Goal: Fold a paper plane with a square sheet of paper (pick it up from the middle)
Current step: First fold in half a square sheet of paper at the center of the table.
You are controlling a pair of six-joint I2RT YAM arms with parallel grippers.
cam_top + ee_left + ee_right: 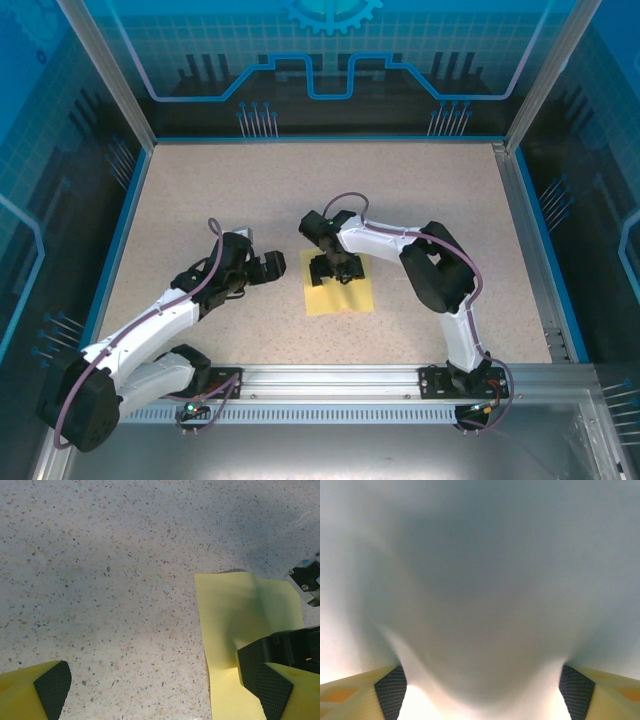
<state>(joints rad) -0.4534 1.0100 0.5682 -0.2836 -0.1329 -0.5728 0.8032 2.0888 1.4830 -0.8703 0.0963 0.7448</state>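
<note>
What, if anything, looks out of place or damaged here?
Nothing looks torn or spilled. The yellow sheet lies slightly askew on the table. Under the right gripper it seems to hump up between the fingers, though that wrist view is blurred.

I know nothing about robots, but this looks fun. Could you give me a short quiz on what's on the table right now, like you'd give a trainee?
1. True or false: the jaws of the left arm are clamped on the square sheet of paper.
2. Which arm has its jaws down over the sheet? A: the left arm. B: the right arm. C: neither.
3. Fill in: the sheet is coloured ____.
Key: 1 false, those jaws stand open beside the sheet, over the speckled table. 2 B. 3 yellow.
</note>
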